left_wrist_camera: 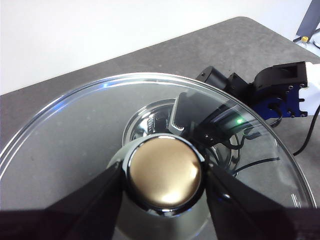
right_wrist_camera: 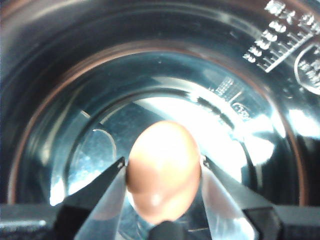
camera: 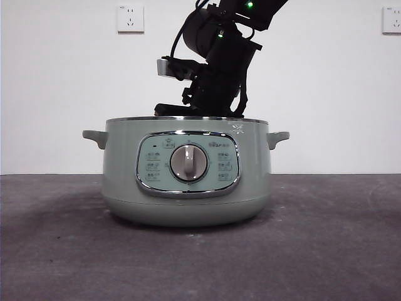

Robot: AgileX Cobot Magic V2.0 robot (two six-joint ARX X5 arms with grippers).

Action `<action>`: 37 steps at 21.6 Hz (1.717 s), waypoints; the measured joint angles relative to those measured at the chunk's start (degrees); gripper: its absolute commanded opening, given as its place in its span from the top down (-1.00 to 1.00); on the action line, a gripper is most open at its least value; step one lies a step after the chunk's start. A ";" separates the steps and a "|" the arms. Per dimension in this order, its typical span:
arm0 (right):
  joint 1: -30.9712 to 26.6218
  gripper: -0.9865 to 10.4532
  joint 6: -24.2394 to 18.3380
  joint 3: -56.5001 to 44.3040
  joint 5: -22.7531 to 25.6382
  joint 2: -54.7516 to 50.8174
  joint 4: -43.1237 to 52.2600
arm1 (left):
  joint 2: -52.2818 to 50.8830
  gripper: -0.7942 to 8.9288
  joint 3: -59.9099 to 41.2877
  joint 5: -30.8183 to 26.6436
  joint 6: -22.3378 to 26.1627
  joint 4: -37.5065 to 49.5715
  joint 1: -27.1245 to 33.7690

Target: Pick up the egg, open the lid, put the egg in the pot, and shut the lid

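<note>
On my left side, I see the left end effector point(left_wrist_camera: 162, 175) clamped on the knob of the lid point(left_wrist_camera: 75, 130), holding it off the pot point(camera: 187, 179), which sits on the grey bench point(camera: 326, 238). Further right, the right end effector point(right_wrist_camera: 162, 172) reaches down into the pot's shiny bowl, jaws pinching the egg point(right_wrist_camera: 163, 170) from both sides.
</note>
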 measured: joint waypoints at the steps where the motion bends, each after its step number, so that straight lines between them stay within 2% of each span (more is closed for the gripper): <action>1: 0.04 0.84 -0.13 0.09 0.02 0.07 0.00 | 0.00 0.85 0.00 0.17 0.00 -0.15 0.00; 2: 0.04 0.71 -0.22 0.09 0.00 0.07 0.00 | 0.00 0.85 0.00 0.20 0.00 -0.42 0.00; 4: 0.15 0.07 -0.11 0.09 0.02 0.07 0.02 | 0.00 0.85 0.00 0.26 0.02 -0.70 0.00; 5: 0.15 -0.06 0.24 0.09 0.02 0.02 0.07 | 0.02 0.85 0.00 0.28 0.00 -0.70 0.00; 8: 0.22 -0.05 0.90 -0.22 2.16 -3.50 0.00 | 0.22 0.85 0.00 0.28 0.02 -0.70 0.00; 9: 0.24 -0.05 1.05 -0.22 4.09 -7.19 -0.72 | 0.37 0.85 0.00 0.28 0.02 -0.70 0.00; 11: -0.42 -0.05 1.79 -0.22 4.52 -16.48 -5.35 | 0.90 0.85 0.00 0.31 0.02 -0.68 0.00; 14: -2.60 -0.05 5.46 -0.22 4.52 -29.81 -11.93 | 4.00 0.85 0.00 0.59 0.94 -0.61 0.00; 17: -4.24 -0.05 7.74 -0.20 4.87 -44.33 -13.77 | 10.03 0.85 0.00 3.37 1.31 3.10 -0.22; 21: -4.17 -0.05 8.09 -0.20 4.83 -54.88 -14.51 | 17.51 0.85 0.00 3.13 1.38 9.05 -2.21; 28: -4.20 -0.05 8.17 -0.20 4.83 -61.92 -16.44 | 27.10 0.85 0.00 3.17 1.38 16.17 -5.75; 37: -4.17 -0.05 8.15 -0.20 4.83 -64.92 -19.45 | 35.78 0.85 0.00 2.82 1.40 22.12 -8.44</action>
